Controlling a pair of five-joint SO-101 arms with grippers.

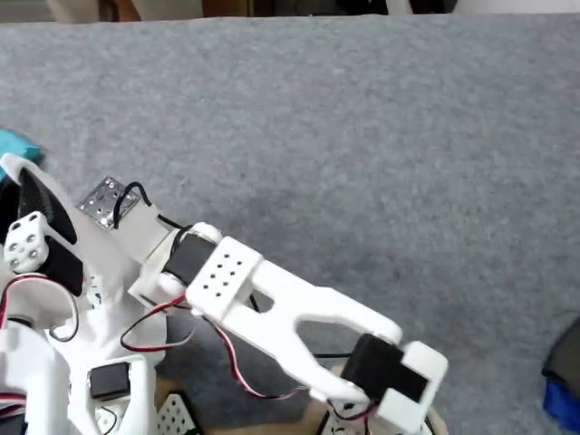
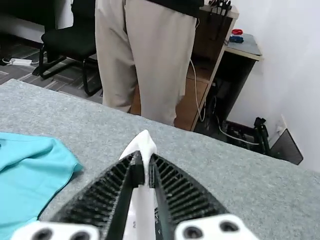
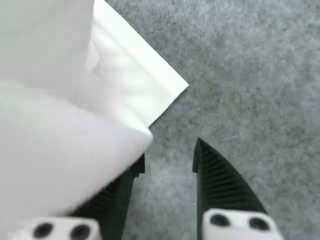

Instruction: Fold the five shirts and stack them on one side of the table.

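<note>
Left gripper (image 2: 143, 156): jaws closed to a thin slit, white cloth held, poised over the table (image 2: 235, 175). A teal shirt (image 2: 30, 172) lies on the table near this gripper, off to one side and not touching it. In the high view the shirt sits at the table's edge beside an arm. Right gripper (image 3: 169, 155): jaws partly open, nothing between them, pointing down at the table. A blurred white shape (image 3: 75, 100) overlaps one finger; cloth or arm part cannot be determined.
</note>
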